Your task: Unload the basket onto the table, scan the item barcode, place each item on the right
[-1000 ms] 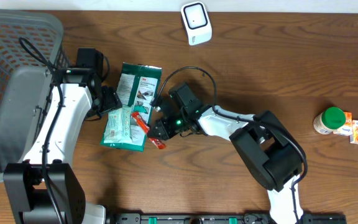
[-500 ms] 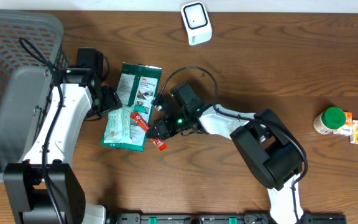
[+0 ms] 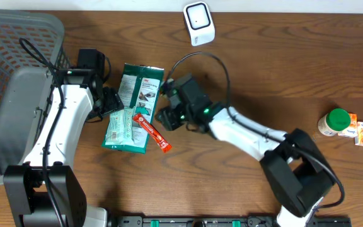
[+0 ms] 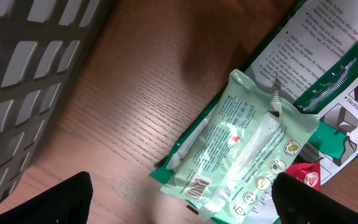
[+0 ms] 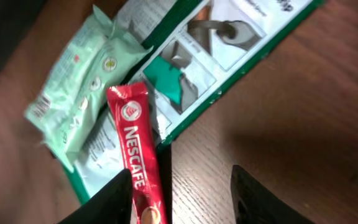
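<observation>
A red Nescafe stick (image 3: pixel 150 130) lies loose, half on the green-and-white pouch and half on the table. My right gripper (image 3: pixel 167 118) hovers just right of it, open and holding nothing. In the right wrist view the stick (image 5: pixel 135 155) runs down beside the left finger (image 5: pixel 107 199), with bare wood between the jaws. My left gripper (image 3: pixel 109 101) stands open at the pack's left edge. In its view the wipes pack (image 4: pixel 247 149) shows a barcode (image 4: pixel 196 185). The white scanner (image 3: pixel 198 23) sits at the far edge.
A green-and-white pouch (image 3: pixel 141 87) lies under the wipes pack. A grey basket (image 3: pixel 17 57) fills the left side. A green-lidded jar (image 3: pixel 334 122) and small orange boxes (image 3: pixel 362 131) stand at the right.
My right gripper opened and let go of the red stick, then drew back up and to the right. The stick now rests on the green-and-white pouch and table. The left arm stayed still.
</observation>
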